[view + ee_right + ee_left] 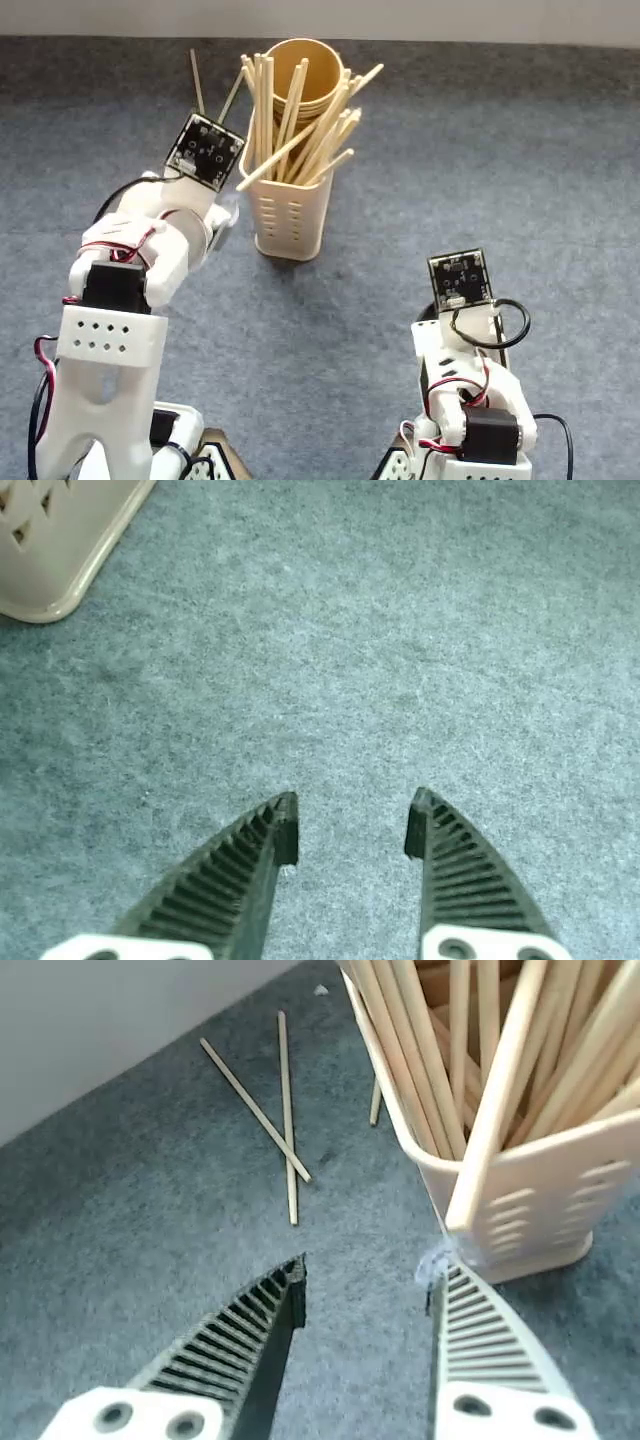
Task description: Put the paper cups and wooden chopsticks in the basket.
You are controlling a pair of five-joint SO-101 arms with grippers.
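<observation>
**High view.** The basket (290, 215) stands upright on the grey tabletop (520, 150). The stacked paper cups (305, 70) and a bundle of wooden chopsticks (300, 130) are already inside it. Two loose chopsticks (197, 78) lie on the tabletop beyond the left arm (150, 250), near the basket. The right arm (465, 385) sits well apart from the basket.

**Left wrist view.** The left gripper (365, 1280) hangs just beside the basket's base, fingers released and empty. The loose chopsticks lie crossed beyond it.

**Right wrist view.** The right gripper (350, 825) hangs over bare tabletop, fingers released and empty.

**Step in hand (judgement).** Reaching for the chopstick that sticks out over the basket's near rim. The next move calls for the left gripper to advance right to the basket's rim, bring its fingers astride the end of that stick, and clench without striking the basket.
</observation>
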